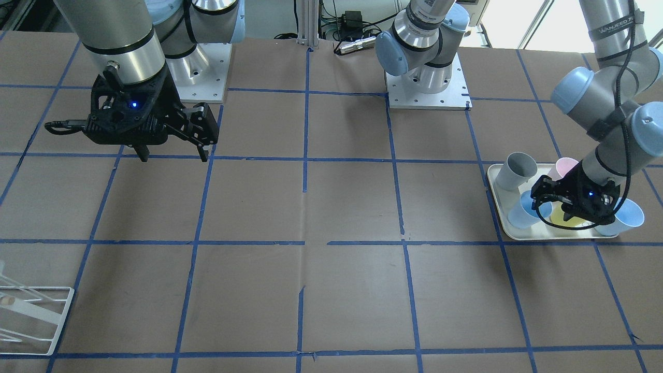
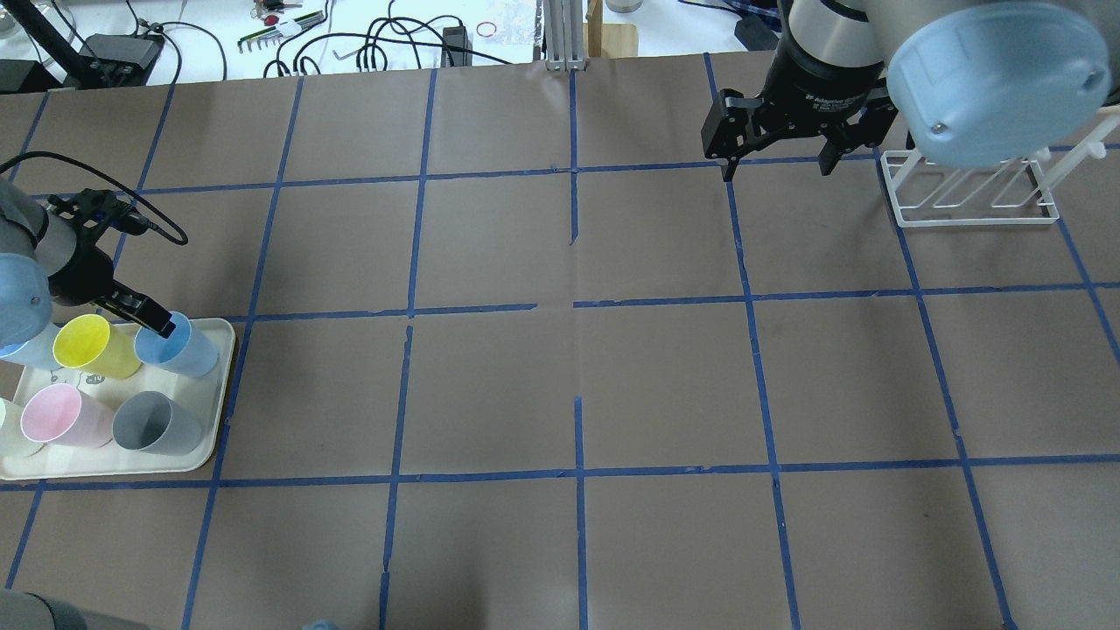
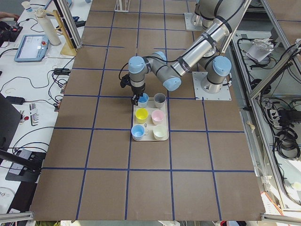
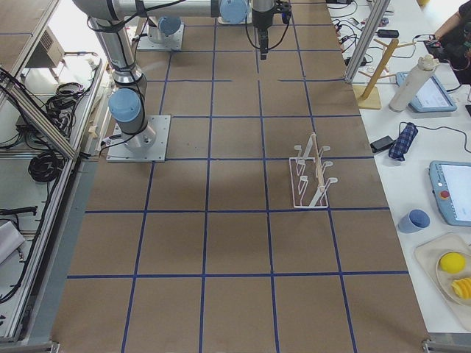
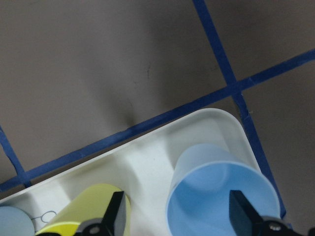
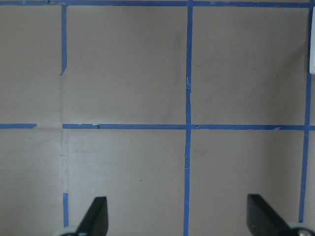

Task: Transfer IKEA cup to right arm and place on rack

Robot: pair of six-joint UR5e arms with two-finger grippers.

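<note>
You're at the pick-up: your left hand [image 5: 178, 214] sits open astride the rim of the IKEA cup [image 5: 216, 182], which stands upright in the tray [image 5: 147, 147] corner. Close on that wall and lift clear of the yellow cup [image 5: 83, 206]. Your right hand [image 2: 774, 156] hovers open by the rack [image 2: 967, 199].

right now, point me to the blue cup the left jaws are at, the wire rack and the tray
IKEA cup [image 2: 194, 354]: overhead view, on its outer side wall.
rack [image 2: 971, 222]: overhead view, on the long bar of its base frame.
tray [image 2: 105, 464]: overhead view, on the bare floor by its lower rim.
</note>
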